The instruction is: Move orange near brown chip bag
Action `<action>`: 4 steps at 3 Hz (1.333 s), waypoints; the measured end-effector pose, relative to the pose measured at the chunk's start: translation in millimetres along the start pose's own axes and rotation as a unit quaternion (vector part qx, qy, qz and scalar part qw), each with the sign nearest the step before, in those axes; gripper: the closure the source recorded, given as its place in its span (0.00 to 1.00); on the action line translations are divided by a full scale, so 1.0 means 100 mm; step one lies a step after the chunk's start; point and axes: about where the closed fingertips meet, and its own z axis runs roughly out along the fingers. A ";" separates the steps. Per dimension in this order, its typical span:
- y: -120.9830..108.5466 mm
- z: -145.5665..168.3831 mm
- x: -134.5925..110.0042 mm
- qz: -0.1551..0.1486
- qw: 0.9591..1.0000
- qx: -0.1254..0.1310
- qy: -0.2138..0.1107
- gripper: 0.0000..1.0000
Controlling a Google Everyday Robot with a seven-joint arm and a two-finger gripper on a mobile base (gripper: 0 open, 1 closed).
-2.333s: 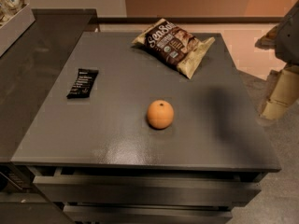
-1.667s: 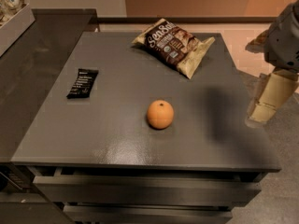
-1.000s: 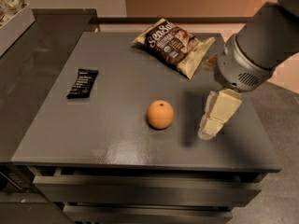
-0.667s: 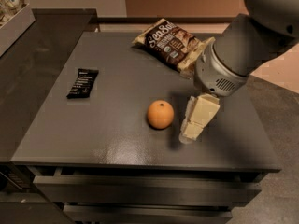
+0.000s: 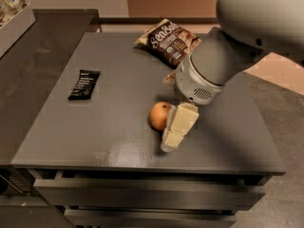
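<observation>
The orange sits on the grey table top, near the middle front. The brown chip bag with white lettering lies at the back of the table, partly hidden by my arm. My gripper with cream-coloured fingers reaches down from the right and stands right beside the orange, on its right side, covering its right edge. The big grey arm housing sits above it.
A small flat black bar wrapper lies on the left part of the table. A lower dark counter adjoins the table on the left. Drawers run under the front edge.
My arm has swung in from the right edge of the table to the left, bringing the gripper up against the orange's right side. The orange, bag and wrapper have not moved.
</observation>
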 end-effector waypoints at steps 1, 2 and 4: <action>0.00 0.14 -0.05 -0.001 1.000 -0.009 -0.004 0.00; -0.03 0.21 -0.06 0.004 1.000 -0.013 -0.005 0.18; -0.15 0.21 0.07 0.016 1.000 -0.009 -0.014 0.64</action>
